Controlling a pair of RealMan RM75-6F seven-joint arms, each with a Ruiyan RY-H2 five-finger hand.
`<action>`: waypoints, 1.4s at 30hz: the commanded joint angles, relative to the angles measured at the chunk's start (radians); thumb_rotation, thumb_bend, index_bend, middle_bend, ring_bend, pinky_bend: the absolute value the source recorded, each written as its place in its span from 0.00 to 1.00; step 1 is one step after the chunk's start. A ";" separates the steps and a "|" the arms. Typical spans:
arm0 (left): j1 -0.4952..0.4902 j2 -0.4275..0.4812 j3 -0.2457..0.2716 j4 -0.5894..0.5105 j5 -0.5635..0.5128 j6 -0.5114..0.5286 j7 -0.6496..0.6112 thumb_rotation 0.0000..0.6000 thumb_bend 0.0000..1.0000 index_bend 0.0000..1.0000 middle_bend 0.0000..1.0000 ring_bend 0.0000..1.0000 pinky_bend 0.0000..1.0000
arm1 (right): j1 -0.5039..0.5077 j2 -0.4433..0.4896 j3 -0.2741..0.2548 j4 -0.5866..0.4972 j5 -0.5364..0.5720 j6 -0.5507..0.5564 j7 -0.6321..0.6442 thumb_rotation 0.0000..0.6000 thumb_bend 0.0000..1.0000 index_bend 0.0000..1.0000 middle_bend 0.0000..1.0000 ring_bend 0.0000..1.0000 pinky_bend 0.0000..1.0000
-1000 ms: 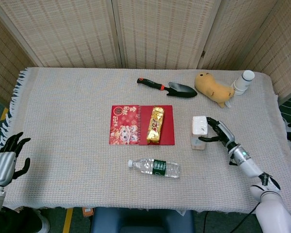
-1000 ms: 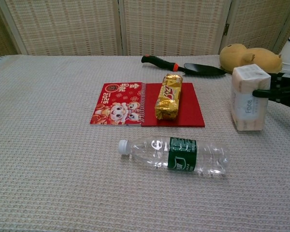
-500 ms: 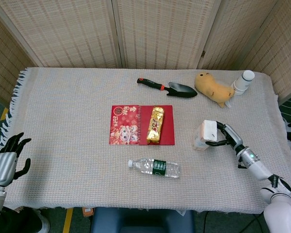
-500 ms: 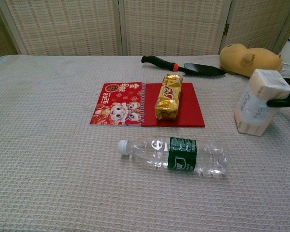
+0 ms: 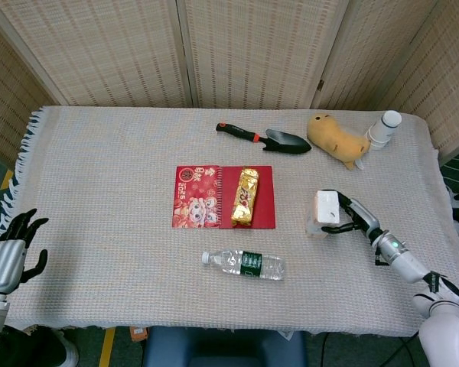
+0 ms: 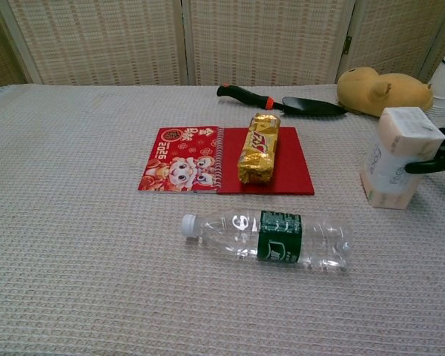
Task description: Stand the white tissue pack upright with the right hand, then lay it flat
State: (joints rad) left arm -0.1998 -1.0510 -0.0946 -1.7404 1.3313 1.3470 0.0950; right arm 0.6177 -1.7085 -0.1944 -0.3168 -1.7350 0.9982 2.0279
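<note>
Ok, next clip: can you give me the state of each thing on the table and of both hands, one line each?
white tissue pack: tilted on its lower end, gripped around the middle.
right hand: fingers around the pack.
left hand: off the table edge, fingers spread, holding nothing.
water bottle: lying on its side, capped.
gold snack bar: flat on the red booklet.
trowel: lying flat.
plush toy: lying down.
white bottle: upright.

We can read little. The red booklet [image 6: 182, 159] carries "2026" beside gold characters too small for us to make out. The white tissue pack [image 6: 394, 156] shows blurred grey lettering, and the labels on the water bottle [image 6: 271, 237] and the gold snack bar [image 6: 258, 147] stay unreadable.
</note>
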 commanded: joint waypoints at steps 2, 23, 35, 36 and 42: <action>0.001 0.001 0.000 -0.001 0.002 0.001 -0.002 1.00 0.49 0.17 0.00 0.00 0.27 | 0.001 0.002 0.004 -0.005 0.007 0.004 0.000 1.00 0.07 0.03 0.13 0.00 0.00; 0.011 0.015 -0.004 -0.018 0.002 0.021 -0.012 1.00 0.49 0.17 0.00 0.00 0.27 | 0.006 0.398 0.039 -0.546 0.041 0.158 -0.398 1.00 0.04 0.00 0.00 0.00 0.00; 0.023 0.036 -0.005 -0.036 -0.004 0.031 -0.018 1.00 0.49 0.17 0.00 0.00 0.27 | 0.118 0.852 0.163 -1.356 0.546 -0.187 -1.553 1.00 0.04 0.00 0.00 0.00 0.00; 0.023 0.038 -0.005 -0.038 -0.005 0.029 -0.021 1.00 0.49 0.17 0.00 0.00 0.27 | 0.122 0.864 0.169 -1.389 0.598 -0.186 -1.616 1.00 0.04 0.00 0.00 0.00 0.00; 0.025 0.043 -0.007 -0.039 -0.007 0.031 -0.030 1.00 0.49 0.17 0.00 0.00 0.27 | 0.157 0.883 0.189 -1.497 0.863 -0.164 -1.907 1.00 0.04 0.00 0.00 0.00 0.00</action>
State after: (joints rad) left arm -0.1745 -1.0081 -0.1017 -1.7796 1.3240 1.3780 0.0653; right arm 0.7232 -0.9331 -0.0584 -1.6178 -1.1334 0.8913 0.3793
